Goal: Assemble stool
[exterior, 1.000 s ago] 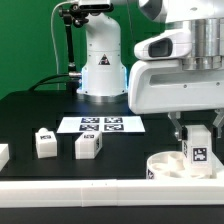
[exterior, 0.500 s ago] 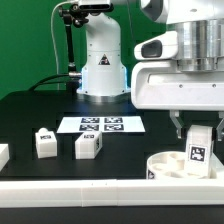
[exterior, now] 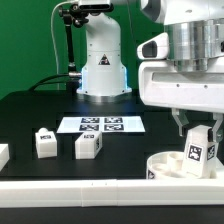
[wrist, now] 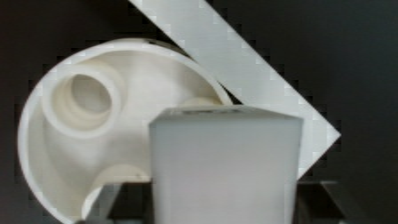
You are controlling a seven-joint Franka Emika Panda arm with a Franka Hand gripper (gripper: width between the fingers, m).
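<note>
My gripper (exterior: 198,128) is shut on a white stool leg (exterior: 199,148) with a black-and-white tag, held slightly tilted over the round white seat (exterior: 165,164) at the exterior view's lower right. The wrist view shows the leg (wrist: 228,165) filling the space between the dark fingers (wrist: 128,198), with the seat (wrist: 107,110) and its round socket below. Two more white legs (exterior: 44,142) (exterior: 88,145) lie on the black table, and part of another (exterior: 3,154) shows at the exterior view's left edge.
The marker board (exterior: 100,125) lies flat in front of the arm's white base (exterior: 101,60). A long white rail (exterior: 70,192) runs along the table's front edge, and a white strip (wrist: 222,55) crosses behind the seat in the wrist view.
The gripper has turned, tilting the held leg over the seat. The other legs have not moved.
</note>
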